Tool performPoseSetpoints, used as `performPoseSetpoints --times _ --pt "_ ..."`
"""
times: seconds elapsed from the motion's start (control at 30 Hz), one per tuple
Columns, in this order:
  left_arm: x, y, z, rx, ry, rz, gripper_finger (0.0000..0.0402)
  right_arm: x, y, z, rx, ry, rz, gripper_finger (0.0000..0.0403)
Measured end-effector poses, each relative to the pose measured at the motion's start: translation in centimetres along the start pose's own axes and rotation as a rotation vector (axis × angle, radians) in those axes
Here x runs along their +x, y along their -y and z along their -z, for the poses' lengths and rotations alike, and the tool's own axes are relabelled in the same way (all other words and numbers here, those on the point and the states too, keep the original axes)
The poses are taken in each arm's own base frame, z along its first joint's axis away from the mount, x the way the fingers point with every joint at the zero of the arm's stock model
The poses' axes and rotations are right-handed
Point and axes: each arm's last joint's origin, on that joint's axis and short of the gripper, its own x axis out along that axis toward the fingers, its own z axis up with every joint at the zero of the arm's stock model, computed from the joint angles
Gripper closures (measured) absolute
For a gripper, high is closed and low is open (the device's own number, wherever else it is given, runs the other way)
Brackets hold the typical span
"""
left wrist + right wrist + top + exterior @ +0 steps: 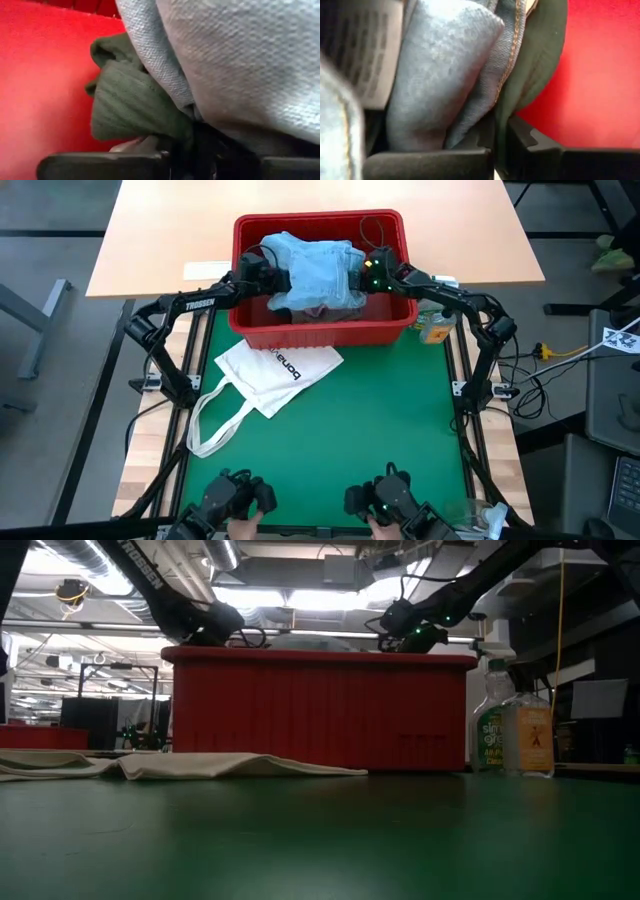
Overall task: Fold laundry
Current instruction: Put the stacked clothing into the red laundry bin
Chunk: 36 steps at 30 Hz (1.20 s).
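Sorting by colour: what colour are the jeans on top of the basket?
Light blue denim: the jeans show best in the high view, heaped in the red basket.

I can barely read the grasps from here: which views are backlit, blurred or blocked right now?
Low view: bright ceiling lights behind, so the red basket wall and both arms read dark, and the basket hides the laundry. Left wrist view: light blue jeans and dark green top fill much of the frame, soft-focused. Right wrist view: denim pressed close, blurred at one edge. High view: evenly lit.

Two dark jointed arms, white TROSSEN lettering on the left arm (190,305), green indicator light at the right arm (470,305) wrist, thin black cables.
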Motion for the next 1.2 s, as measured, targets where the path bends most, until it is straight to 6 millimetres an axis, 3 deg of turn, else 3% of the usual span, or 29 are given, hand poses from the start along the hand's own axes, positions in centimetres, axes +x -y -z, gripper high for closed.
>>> performPoseSetpoints --times 0.4,0.63,0.87,1.2 --pt "0.0 -0.3 0.1 0.136 0.025 -0.059 0.0322 -0.1 0.3 0.0 -0.024 0.016 0.055 0.0366" --pt "-0.2 -0.3 0.0 0.162 0.029 -0.063 0.0280 -0.3 0.4 -0.2 -0.024 0.056 0.097 0.0320" --pt "-1.5 -0.5 -1.1 0.145 0.074 -0.090 0.0279 -0.3 1.1 -0.9 -0.011 0.093 0.141 0.0267" --pt "-1.8 -0.7 -1.7 0.136 0.090 -0.071 0.0279 -0.5 2.3 -1.9 0.015 0.106 0.137 0.0273"
